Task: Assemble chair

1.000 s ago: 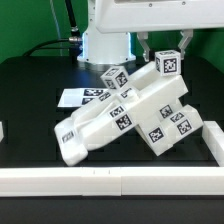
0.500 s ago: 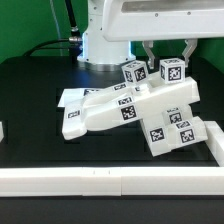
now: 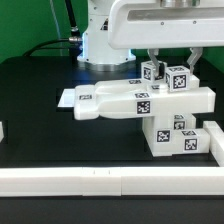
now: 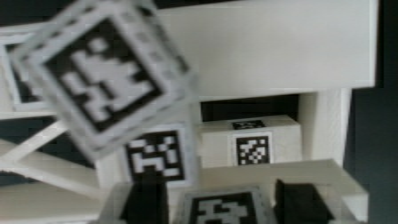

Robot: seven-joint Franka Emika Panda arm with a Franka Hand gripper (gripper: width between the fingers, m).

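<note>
Centre right of the exterior frame: the chair [image 3: 150, 102], part-built, stands on the black table [image 3: 30, 95].
Chair, place: its long flat section runs from mid-frame toward the right edge; the blocky part sits below it at lower right, on the table.
Chair, neighbours: a white rail [image 3: 60, 180] lies along the bottom of the frame, a second rail [image 3: 212, 138] sits just beside the blocky part, and the marker board [image 3: 66, 99] lies flat behind the chair's left end.
Chair, handling: judged stiff, hard plastic, light for its bulk but lopsided, since the long section reaches far left of the blocky part; smooth faces could slip or swing.
Chair, hold point: the rear tagged cube [image 3: 165, 73] on top at the right looks the natural place, as it is narrow enough for the fingers and close to the heavy block.
Arm, pose: the wrist comes straight down from the upper right, fingers pointing at the table.
Gripper [image 3: 166, 62]: drawn narrow, clamped on the front tagged cube, a loose part apart from the chair.
Wrist view: large tags [image 4: 111, 70] fill the picture, with white frame bars [image 4: 267, 85] beyond; dark finger shapes sit low in the picture.
</note>
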